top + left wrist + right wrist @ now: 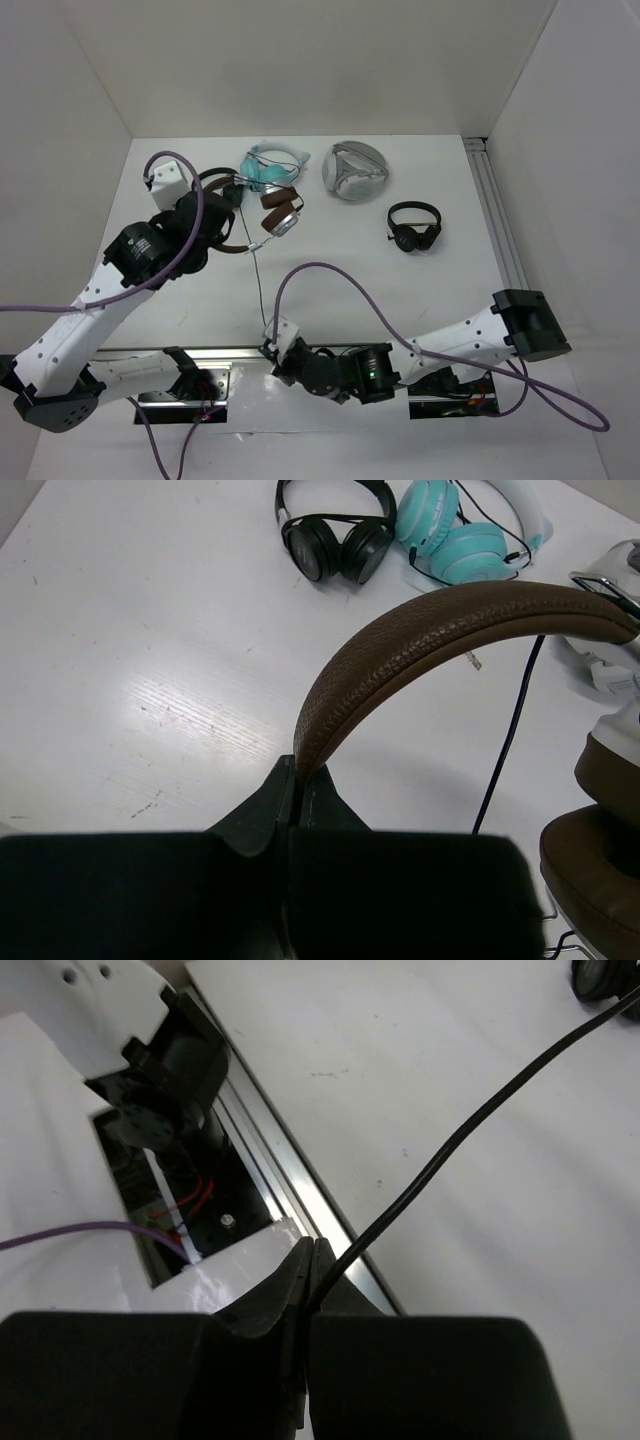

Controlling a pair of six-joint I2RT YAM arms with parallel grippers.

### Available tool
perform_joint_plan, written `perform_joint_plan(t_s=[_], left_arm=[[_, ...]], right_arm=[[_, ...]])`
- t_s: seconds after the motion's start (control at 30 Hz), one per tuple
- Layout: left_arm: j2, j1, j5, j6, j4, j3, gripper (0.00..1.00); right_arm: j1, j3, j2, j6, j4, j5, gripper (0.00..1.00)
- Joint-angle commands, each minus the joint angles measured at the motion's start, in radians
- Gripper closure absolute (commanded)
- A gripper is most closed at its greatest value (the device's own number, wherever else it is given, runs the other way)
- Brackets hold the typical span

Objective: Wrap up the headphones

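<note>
The wrapping is judged to be barely begun. The over-ear headphones (282,215) with a brown leather-look headband (450,620) and silver-and-brown earcups are found at the far left of the white table (450,280), just beside a teal pair of headphones (270,168). Their long thin black cable (260,285) is seen stretched in a nearly straight line from the earcups down to the near edge. No turn of cable is seen around the headband or the earcups, so all of the winding is judged to be left. Only the two holds needed for it are in place.

The left claw (297,775) is clenched on the brown headband. Its fingers are pressed flat together, the band's middle is pinched between the tips, and the arch rises out above them. The right claw (308,1272) is likewise closed to no visible gap, and the black cable is nipped between its fingertips, just over the silver metal rail (300,1205) at the table's near edge. A small all-black pair of headphones (415,228) is seen lying well apart to the right.
</note>
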Motion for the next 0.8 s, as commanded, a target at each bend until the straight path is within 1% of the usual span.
perform_joint_plan(t_s=[0.0, 0.07, 0.13, 0.17, 0.2, 0.37, 0.43, 0.47, 0.57, 0.6, 0.7, 0.77], left_arm=[[-0.003, 0.016, 0.007, 0.022, 0.119, 0.016, 1.0], [0.022, 0.016, -0.019, 0.022, 0.098, 0.007, 1.0], [0.046, 0.026, -0.038, -0.004, 0.032, -0.002, 1.0], [0.056, 0.026, -0.038, -0.043, 0.007, -0.016, 1.0], [0.066, 0.035, -0.038, -0.044, -0.007, -0.027, 1.0], [0.047, 0.035, -0.02, -0.044, 0.007, -0.111, 1.0], [0.027, 0.035, 0.0, 0.019, 0.037, -0.143, 1.0], [0.027, 0.035, 0.045, 0.094, 0.077, -0.154, 1.0], [-0.012, 0.035, 0.149, 0.211, 0.135, -0.209, 1.0], [-0.024, 0.024, 0.174, 0.279, 0.168, -0.24, 1.0], [-0.078, 0.003, 0.272, 0.413, 0.218, -0.292, 1.0], [-0.087, -0.008, 0.324, 0.465, 0.24, -0.329, 1.0]], right_arm=[[0.013, 0.078, 0.076, -0.033, -0.107, 0.07, 1.0], [0.034, 0.102, 0.089, -0.062, -0.119, 0.081, 1.0], [0.034, 0.137, 0.089, -0.071, -0.129, 0.051, 1.0], [0.034, 0.149, 0.089, -0.095, -0.142, 0.04, 1.0], [0.034, 0.174, 0.089, -0.108, -0.151, 0.029, 0.99], [0.034, 0.238, 0.066, -0.143, -0.217, 0.046, 0.99], [0.034, 0.252, 0.046, -0.154, -0.251, 0.087, 0.99], [0.045, 0.263, 0.021, -0.163, -0.276, 0.106, 0.98], [0.045, 0.272, -0.023, -0.174, -0.326, 0.181, 0.96], [0.054, 0.272, -0.057, -0.184, -0.357, 0.198, 0.96], [0.054, 0.272, -0.126, -0.224, -0.406, 0.256, 0.95], [0.054, 0.293, -0.151, -0.234, -0.435, 0.303, 0.95]])
